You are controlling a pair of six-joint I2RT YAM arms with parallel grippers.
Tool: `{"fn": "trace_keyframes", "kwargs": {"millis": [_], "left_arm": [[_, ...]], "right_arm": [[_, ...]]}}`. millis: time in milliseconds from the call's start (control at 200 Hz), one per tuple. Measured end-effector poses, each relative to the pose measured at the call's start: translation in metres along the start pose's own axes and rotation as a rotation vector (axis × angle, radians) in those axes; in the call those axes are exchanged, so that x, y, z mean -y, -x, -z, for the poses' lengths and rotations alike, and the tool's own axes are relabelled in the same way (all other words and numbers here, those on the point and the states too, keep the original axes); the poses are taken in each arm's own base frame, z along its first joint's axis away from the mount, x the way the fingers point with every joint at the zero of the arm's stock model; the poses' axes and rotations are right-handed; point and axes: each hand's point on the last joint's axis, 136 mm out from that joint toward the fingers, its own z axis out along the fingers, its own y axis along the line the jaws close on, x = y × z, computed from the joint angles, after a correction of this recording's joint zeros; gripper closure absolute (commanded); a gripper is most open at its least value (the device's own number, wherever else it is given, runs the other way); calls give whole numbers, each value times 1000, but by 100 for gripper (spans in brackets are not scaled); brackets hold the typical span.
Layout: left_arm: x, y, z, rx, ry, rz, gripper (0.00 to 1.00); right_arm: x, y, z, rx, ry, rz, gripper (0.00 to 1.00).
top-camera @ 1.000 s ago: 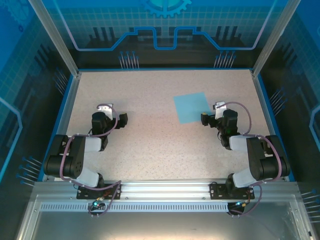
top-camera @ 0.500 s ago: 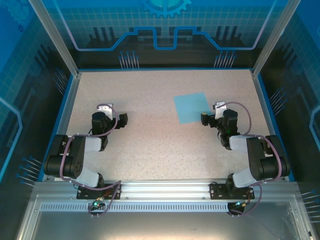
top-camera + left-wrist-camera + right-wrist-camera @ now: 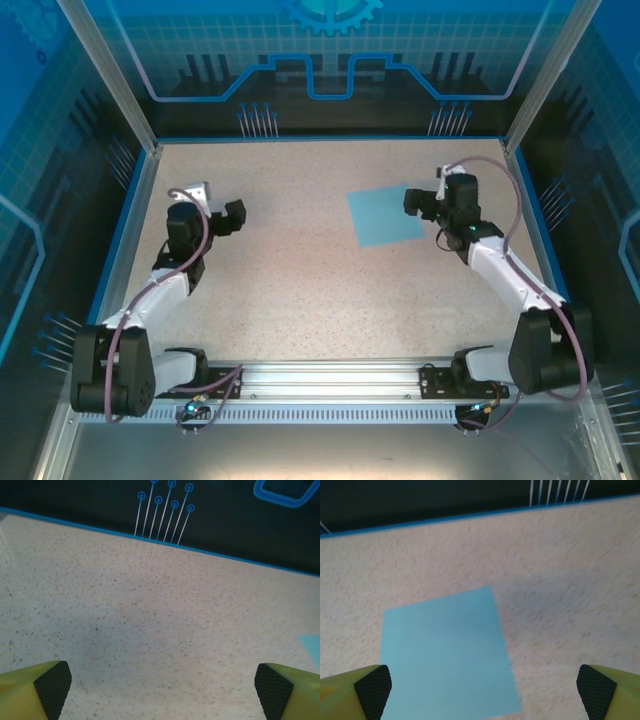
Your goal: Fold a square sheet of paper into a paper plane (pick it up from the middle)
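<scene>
The square sheet of paper [image 3: 386, 215] lies flat on the desk [image 3: 300, 280] by the right fingers [image 3: 372, 687], wide apart and empty like the left fingers [image 3: 52, 687], so a pinch may slide the thin sheet rather than lift its middle.

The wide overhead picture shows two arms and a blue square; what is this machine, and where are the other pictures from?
Two robot arms are bolted at the near edge of a speckled table. The wide picture comes from a fixed camera above and behind them. The others come from a camera on each wrist; the yellow, black-padded fingers are that arm's own. The left gripper and right gripper are open, holding nothing. The square sheet of paper, light blue, lies flat just ahead of the right gripper.
</scene>
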Motion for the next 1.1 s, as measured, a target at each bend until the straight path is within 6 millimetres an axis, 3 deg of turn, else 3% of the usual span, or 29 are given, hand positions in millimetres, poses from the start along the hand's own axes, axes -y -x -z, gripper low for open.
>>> {"fn": "trace_keyframes", "kwargs": {"millis": [155,280,440,610,900,1095], "left_arm": [[8,19,7,-71,17,133,2],[10,6,12,-151,16,201,2],[12,-20,18,-274,12,247,2],[19,-22,22,-314,-15,258,2],[20,-29,24,-347,-20,270,2],[19,-34,23,-367,-11,282,2]], "right_arm": [[-49,-33,-32,-211,35,17,1],[-80,-58,-65,-351,34,28,0],[-93,-76,-106,-457,10,-22,1],[-97,-102,-130,-559,-8,-64,1],[-104,-132,-120,-645,3,-74,1],[-112,-166,-75,-695,19,-75,0]]}}
